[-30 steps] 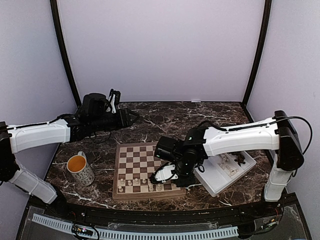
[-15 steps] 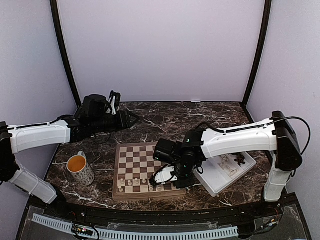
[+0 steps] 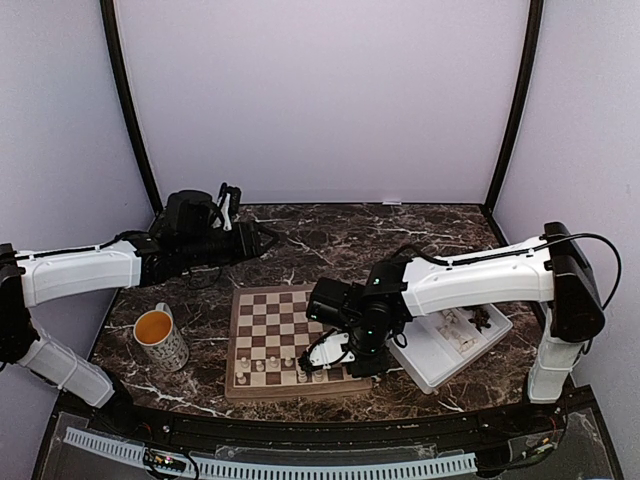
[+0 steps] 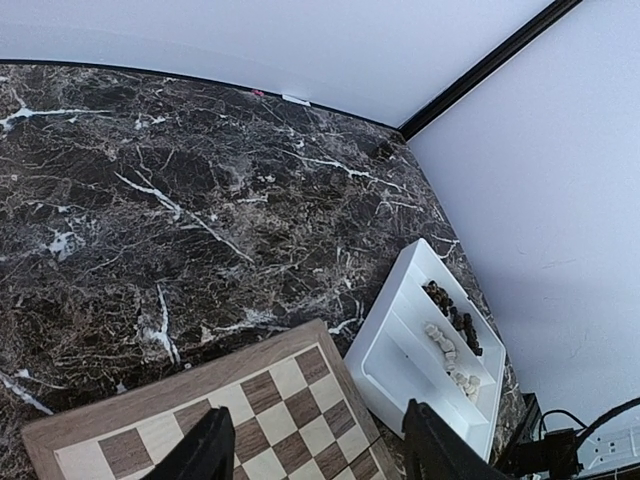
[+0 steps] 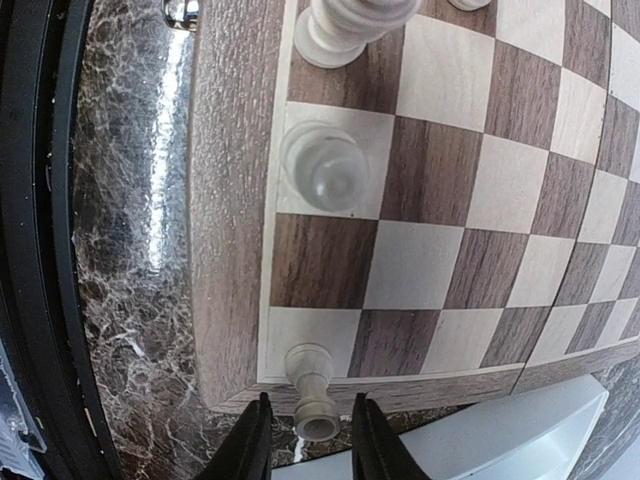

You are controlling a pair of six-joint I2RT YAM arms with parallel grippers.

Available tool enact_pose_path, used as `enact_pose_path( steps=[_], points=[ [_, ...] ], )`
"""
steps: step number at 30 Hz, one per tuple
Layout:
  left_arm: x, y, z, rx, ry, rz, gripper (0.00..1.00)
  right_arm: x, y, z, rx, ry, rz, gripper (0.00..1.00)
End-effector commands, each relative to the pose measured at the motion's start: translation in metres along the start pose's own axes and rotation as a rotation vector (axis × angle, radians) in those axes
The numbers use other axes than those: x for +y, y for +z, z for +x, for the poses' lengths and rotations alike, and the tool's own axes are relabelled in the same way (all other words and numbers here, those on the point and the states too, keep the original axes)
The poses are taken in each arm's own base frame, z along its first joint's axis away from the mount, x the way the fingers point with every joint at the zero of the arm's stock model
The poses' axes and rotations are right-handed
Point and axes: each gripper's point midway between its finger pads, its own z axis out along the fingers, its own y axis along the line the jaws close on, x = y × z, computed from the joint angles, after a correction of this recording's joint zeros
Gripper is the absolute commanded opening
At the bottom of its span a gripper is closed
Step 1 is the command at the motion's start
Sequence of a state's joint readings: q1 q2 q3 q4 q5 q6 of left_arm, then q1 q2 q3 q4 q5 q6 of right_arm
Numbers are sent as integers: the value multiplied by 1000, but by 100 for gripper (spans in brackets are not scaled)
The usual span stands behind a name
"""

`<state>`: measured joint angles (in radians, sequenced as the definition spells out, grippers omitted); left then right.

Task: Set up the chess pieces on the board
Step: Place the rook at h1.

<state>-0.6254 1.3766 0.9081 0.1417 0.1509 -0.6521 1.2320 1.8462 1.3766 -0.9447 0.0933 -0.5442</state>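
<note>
The board [image 3: 265,310] lies at the table's near middle, with several cream chess pieces [image 3: 272,363] on its two near rows. My right gripper [image 3: 346,364] hangs low over the board's near right corner. In the right wrist view a cream piece [image 5: 313,398] stands on the corner square of the board [image 5: 225,250]. The right gripper [image 5: 310,440] is open around that piece, with a gap on each side. Two more cream pieces [image 5: 325,165] stand along the same row. My left gripper [image 4: 320,450] is open and empty, held high over the board's far edge [image 4: 270,420].
A white compartmented tray [image 3: 432,372] sits right of the board, holding dark pieces [image 4: 450,315] and cream pieces [image 4: 440,340]. An orange-filled mug [image 3: 162,340] stands left of the board. Purple walls close in the marble table [image 3: 400,235].
My right gripper's jaws have parted and are now closing around the cream piece on the board's near right corner square. The left arm has not moved.
</note>
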Motion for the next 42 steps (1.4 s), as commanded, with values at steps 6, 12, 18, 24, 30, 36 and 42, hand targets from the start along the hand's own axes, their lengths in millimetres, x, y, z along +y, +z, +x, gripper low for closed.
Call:
enact_pose_path(
  steps=[6, 12, 18, 24, 30, 36, 42],
  points=[
    [-4, -4, -3, -14, -8, 28, 59, 7, -3, -10, -26, -12, -33, 16],
    [-3, -5, -2, -14, -10, 27, 59, 6, -5, -13, -33, -12, -35, 12],
    [-3, -4, 0, -11, -14, 30, 60, 5, -3, -15, -30, -12, -32, 11],
    [-3, -4, 0, -9, -15, 36, 59, 4, -1, -15, -24, -11, -33, 13],
    [-3, -5, 1, -7, -16, 36, 60, 1, -5, -15, -30, -7, -15, 25],
    [-6, -7, -3, -12, 0, 36, 59, -3, -28, -12, -64, -9, 24, 37],
    [-12, -13, -14, -30, 76, 27, 60, -17, -66, 10, -154, 63, 39, 40]
  ],
)
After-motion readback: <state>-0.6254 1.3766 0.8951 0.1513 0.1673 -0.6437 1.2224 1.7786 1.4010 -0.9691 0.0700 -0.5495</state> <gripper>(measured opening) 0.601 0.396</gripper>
